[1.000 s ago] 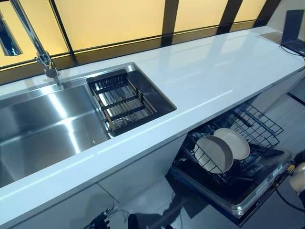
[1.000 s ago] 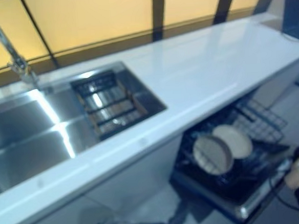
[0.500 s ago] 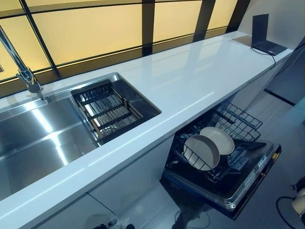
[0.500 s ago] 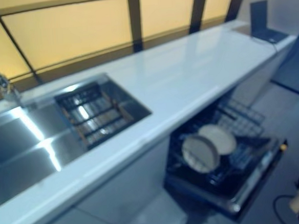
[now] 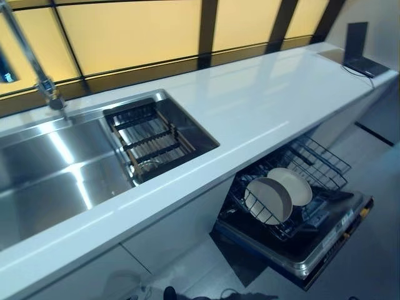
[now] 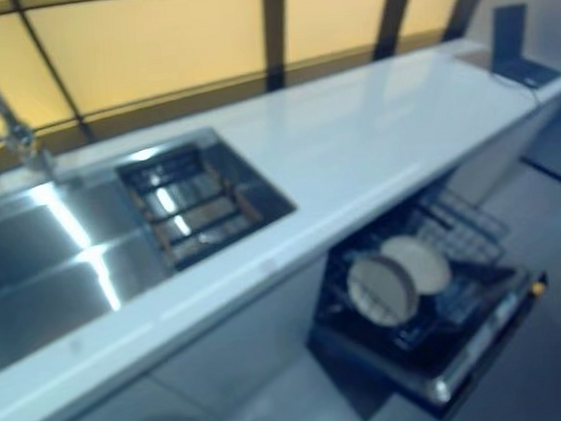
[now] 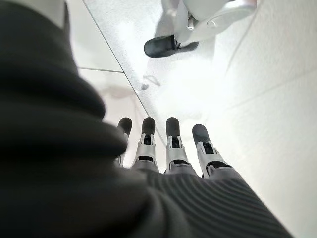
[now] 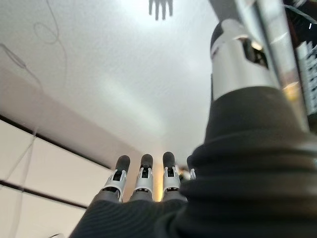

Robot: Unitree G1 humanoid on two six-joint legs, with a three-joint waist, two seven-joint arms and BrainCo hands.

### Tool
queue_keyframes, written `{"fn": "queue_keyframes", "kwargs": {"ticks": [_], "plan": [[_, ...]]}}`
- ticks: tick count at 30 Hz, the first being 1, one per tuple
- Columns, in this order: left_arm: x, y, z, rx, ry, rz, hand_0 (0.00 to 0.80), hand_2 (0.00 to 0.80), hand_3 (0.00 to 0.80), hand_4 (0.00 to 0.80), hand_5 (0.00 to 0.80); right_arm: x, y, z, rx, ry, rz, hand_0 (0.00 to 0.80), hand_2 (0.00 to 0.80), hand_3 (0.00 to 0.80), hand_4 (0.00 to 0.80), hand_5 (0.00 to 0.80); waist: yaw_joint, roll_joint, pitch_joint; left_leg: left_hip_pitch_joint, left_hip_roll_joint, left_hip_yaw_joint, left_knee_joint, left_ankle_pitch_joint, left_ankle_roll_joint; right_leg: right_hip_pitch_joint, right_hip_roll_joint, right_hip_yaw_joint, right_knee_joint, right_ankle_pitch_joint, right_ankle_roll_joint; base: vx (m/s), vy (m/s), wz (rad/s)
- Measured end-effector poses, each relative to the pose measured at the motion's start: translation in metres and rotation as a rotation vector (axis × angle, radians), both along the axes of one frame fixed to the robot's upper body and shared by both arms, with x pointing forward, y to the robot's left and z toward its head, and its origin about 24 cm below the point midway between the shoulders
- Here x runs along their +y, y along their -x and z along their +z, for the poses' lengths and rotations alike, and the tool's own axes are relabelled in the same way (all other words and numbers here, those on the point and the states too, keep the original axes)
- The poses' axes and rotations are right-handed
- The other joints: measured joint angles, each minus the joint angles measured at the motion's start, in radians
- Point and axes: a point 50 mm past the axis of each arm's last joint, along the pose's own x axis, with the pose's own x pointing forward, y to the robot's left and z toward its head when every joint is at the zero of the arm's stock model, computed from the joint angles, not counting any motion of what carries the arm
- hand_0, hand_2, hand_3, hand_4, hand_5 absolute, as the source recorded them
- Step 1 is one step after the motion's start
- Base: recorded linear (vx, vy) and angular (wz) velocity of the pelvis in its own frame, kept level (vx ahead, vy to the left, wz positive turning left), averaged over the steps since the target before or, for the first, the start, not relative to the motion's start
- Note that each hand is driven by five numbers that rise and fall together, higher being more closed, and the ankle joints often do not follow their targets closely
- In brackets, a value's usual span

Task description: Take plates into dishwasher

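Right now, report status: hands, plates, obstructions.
Left hand open, empty. Right hand open, empty. Two plates standing in the dishwasher rack, door down. None on the counter or in the sink.

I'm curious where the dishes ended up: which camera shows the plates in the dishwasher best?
The left eye view: the two plates stand on edge, side by side, in the pulled-out rack of the dishwasher, clearly outlined. The right eye view shows the same plates, only blurred. Neither wrist view shows them.
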Motion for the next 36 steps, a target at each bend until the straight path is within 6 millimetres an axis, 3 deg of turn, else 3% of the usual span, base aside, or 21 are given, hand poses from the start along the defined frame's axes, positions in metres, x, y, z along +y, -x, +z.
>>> {"fn": "queue_keyframes", "kwargs": {"ticks": [2,3,4,5,7,8,10,13,15,20,23,25,26,27,28,29,31,32,33,34,36], "plan": [[0.019,-0.015,0.013,-0.032,-0.059,0.016,0.0,0.0,0.0,0.0,0.0,0.011,-0.021,-0.001,-0.047,-0.015,0.009,0.0,0.0,0.0,0.0,0.0,0.011,-0.056,0.029,-0.054,-0.006,-0.038,0.022,0.03,-0.043,0.041,0.011,0.001,-0.147,0.01,0.021,-0.486,-0.572,0.58],[0.022,-0.025,0.018,-0.067,-0.07,0.043,0.0,0.0,0.0,0.0,0.0,0.012,-0.029,0.0,-0.064,-0.009,0.011,0.0,0.0,0.0,0.0,0.0,0.023,-0.069,0.039,-0.083,-0.008,-0.058,0.04,0.044,-0.067,0.056,0.017,-0.026,-0.184,-0.01,0.073,-0.444,-0.428,0.67],[0.016,-0.031,0.017,-0.094,-0.053,0.078,0.0,0.0,0.0,0.0,0.0,0.011,-0.036,0.004,-0.088,0.001,0.01,0.0,0.0,0.0,0.0,0.0,0.018,-0.036,0.059,-0.104,0.025,-0.087,0.05,0.058,-0.078,0.059,0.06,-0.049,-0.188,-0.005,0.053,-0.398,-0.375,0.71],[0.007,-0.04,0.017,-0.131,-0.022,0.107,0.0,0.0,0.0,0.0,0.0,0.011,-0.039,0.005,-0.101,-0.003,0.004,0.0,0.0,0.0,0.0,0.0,0.021,-0.015,0.071,-0.108,0.051,-0.087,0.049,0.071,-0.074,0.067,0.092,-0.068,-0.186,-0.003,0.033,-0.28,-0.276,0.65],[-0.011,-0.031,0.006,-0.125,0.041,0.172,0.0,0.0,0.0,0.0,0.0,0.012,-0.038,0.004,-0.112,-0.018,-0.013,0.0,0.0,0.0,0.0,0.0,0.021,0.008,0.072,-0.099,0.088,-0.089,0.043,0.043,-0.08,0.068,0.126,-0.089,-0.162,-0.026,-0.006,-0.193,-0.199,0.33],[-0.019,-0.026,0.001,-0.113,0.065,0.183,0.0,0.0,0.0,0.0,0.0,0.011,-0.033,0.003,-0.104,-0.02,-0.02,0.0,0.0,0.0,0.0,0.0,0.019,0.002,0.073,-0.091,0.083,-0.083,0.048,0.0,-0.079,0.071,0.121,-0.092,-0.157,-0.027,-0.014,-0.13,-0.173,0.12],[-0.03,-0.019,-0.005,-0.094,0.096,0.189,0.0,0.0,0.0,0.0,0.0,0.006,-0.026,0.004,-0.102,-0.021,-0.048,0.0,0.0,0.0,0.0,0.0,0.017,-0.001,0.076,-0.046,0.056,-0.08,0.036,-0.008,-0.071,0.084,0.107,-0.091,-0.161,-0.024,-0.013,-0.14,-0.178,0.02],[-0.029,-0.02,-0.004,-0.1,0.081,0.192,0.0,0.0,0.0,0.0,0.0,0.005,-0.021,0.002,-0.116,-0.053,-0.108,0.0,0.0,0.0,0.0,0.0,0.017,0.006,0.079,-0.02,0.061,-0.062,-0.007,0.035,-0.064,0.081,0.11,-0.082,-0.16,-0.021,-0.008,-0.235,-0.188,-0.17],[-0.025,-0.026,0.0,-0.115,0.069,0.187,0.0,0.0,0.0,0.0,0.0,0.006,-0.023,0.002,-0.139,-0.068,-0.13,0.0,0.0,0.0,0.0,0.0,0.015,0.014,0.086,-0.012,0.07,-0.054,-0.013,0.059,-0.104,0.069,0.107,-0.081,-0.132,-0.032,0.004,-0.199,-0.216,-0.17],[0.001,-0.018,0.006,-0.129,0.036,0.306,0.0,0.0,0.0,0.0,0.0,0.009,-0.028,0.002,-0.144,-0.106,-0.119,0.0,0.0,0.0,0.0,0.0,0.015,0.014,0.093,0.045,0.062,-0.043,-0.024,0.067,-0.116,0.063,0.094,-0.093,-0.028,-0.094,0.008,-0.191,-0.311,-0.07],[0.003,-0.002,0.002,-0.113,0.045,0.374,0.0,0.0,0.0,0.0,0.0,0.008,-0.019,-0.001,-0.095,-0.118,-0.096,0.0,0.0,0.0,0.0,0.0,0.011,0.03,0.106,0.08,0.075,-0.05,-0.011,0.072,-0.123,0.113,0.122,-0.111,-0.019,-0.121,-0.017,-0.095,-0.159,0.3],[-0.002,0.002,-0.001,-0.103,0.057,0.383,0.0,0.0,0.0,0.0,0.0,0.008,-0.005,-0.004,-0.069,-0.123,-0.128,0.0,0.0,0.0,0.0,0.0,0.019,0.032,0.122,0.056,0.082,-0.029,0.043,0.084,-0.134,0.103,0.129,-0.111,0.035,-0.155,-0.056,-0.06,0.029,0.49],[-0.003,0.006,-0.003,-0.089,0.059,0.387,0.0,0.0,0.0,0.0,0.0,0.01,0.0,-0.007,-0.052,-0.13,-0.138,0.0,0.0,0.0,0.0,0.0,0.019,0.006,0.124,0.017,0.069,-0.023,0.097,0.103,-0.141,0.087,0.11,-0.118,0.049,-0.156,-0.07,-0.051,0.195,0.12],[-0.003,0.013,-0.005,-0.062,0.06,0.394,0.0,0.0,0.0,0.0,0.0,0.014,0.001,-0.01,-0.051,-0.14,-0.141,0.0,0.0,0.0,0.0,0.0,0.022,-0.027,0.124,-0.047,0.039,-0.012,0.277,0.03,-0.1,0.074,0.072,-0.121,0.051,-0.147,-0.077,-0.062,0.286,-0.12],[-0.006,0.019,-0.008,-0.045,0.067,0.391,0.0,0.0,0.0,0.0,0.0,0.014,0.003,-0.011,-0.055,-0.146,-0.158,0.0,0.0,0.0,0.0,0.0,0.022,-0.048,0.12,-0.093,0.005,0.016,0.486,-0.079,-0.055,0.066,0.047,-0.118,0.031,-0.124,-0.061,-0.078,0.319,-0.18],[-0.014,0.022,-0.011,-0.033,0.081,0.374,0.0,0.0,0.0,0.0,0.0,0.009,0.002,-0.007,-0.073,-0.134,-0.173,0.0,0.0,0.0,0.0,0.0,0.018,-0.045,0.117,-0.095,-0.02,0.017,0.573,-0.167,-0.032,0.067,0.04,-0.112,0.002,-0.1,-0.049,-0.064,0.301,-0.18],[-0.026,0.018,-0.015,-0.041,0.115,0.342,0.0,0.0,0.0,0.0,0.0,-0.001,0.018,-0.005,-0.062,-0.113,-0.213,0.0,0.0,0.0,0.0,0.0,0.002,0.004,0.095,-0.026,-0.064,0.044,0.505,-0.26,-0.002,0.049,0.051,-0.114,-0.014,-0.07,-0.031,-0.055,0.235,0.03],[-0.027,0.016,-0.014,-0.045,0.116,0.317,0.0,0.0,0.0,0.0,0.0,-0.001,0.021,-0.005,-0.058,-0.116,-0.221,0.0,0.0,0.0,0.0,0.0,-0.023,0.025,0.085,0.058,-0.076,0.087,0.319,-0.268,0.01,0.047,0.062,-0.123,-0.022,-0.067,-0.027,-0.106,0.126,0.41],[-0.024,0.008,-0.011,-0.059,0.101,0.28,0.0,0.0,0.0,0.0,0.0,0.004,0.023,-0.009,-0.055,-0.121,-0.221,0.0,0.0,0.0,0.0,0.0,-0.047,0.03,0.084,0.095,-0.101,0.074,0.22,-0.247,0.014,0.033,0.065,-0.106,-0.012,-0.069,-0.023,-0.13,0.067,0.42],[-0.022,-0.004,-0.007,-0.085,0.092,0.245,0.0,0.0,0.0,0.0,0.0,0.009,0.027,-0.013,-0.045,-0.127,-0.225,0.0,0.0,0.0,0.0,0.0,-0.043,0.017,0.084,0.095,-0.113,0.055,0.191,-0.228,0.018,-0.003,0.063,-0.068,0.001,-0.075,-0.012,-0.098,0.009,0.09],[-0.022,-0.019,-0.003,-0.122,0.1,0.215,0.0,0.0,0.0,0.0,0.0,0.014,0.019,-0.015,-0.065,-0.141,-0.215,0.0,0.0,0.0,0.0,0.0,-0.025,0.007,0.086,0.099,-0.119,0.086,0.167,-0.211,0.031,-0.021,0.056,-0.054,0.001,-0.058,0.001,-0.109,-0.04,-0.4]]}}
